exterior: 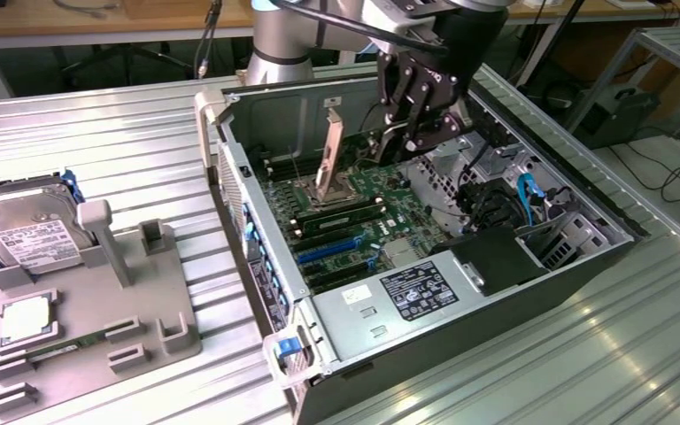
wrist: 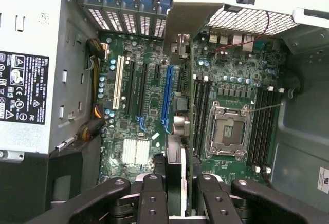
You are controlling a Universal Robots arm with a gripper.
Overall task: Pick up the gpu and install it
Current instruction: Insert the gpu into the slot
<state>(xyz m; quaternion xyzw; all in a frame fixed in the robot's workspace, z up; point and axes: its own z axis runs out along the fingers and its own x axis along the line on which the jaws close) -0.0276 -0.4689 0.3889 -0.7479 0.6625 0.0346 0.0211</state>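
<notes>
Exterior view is showing a ribbed metal tabletop carrying an open computer case, with a grey fixture and a hard drive lying on the exterior view's left. I am hanging my tool inside the case above the motherboard, narrowly closed and gripping the gpu edge-on, held upright over the slots.

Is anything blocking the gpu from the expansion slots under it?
Nothing visible does. The hand holds the gpu edge-on above the motherboard, beside the blue slot. The slots look empty and no cable crosses them.
</notes>
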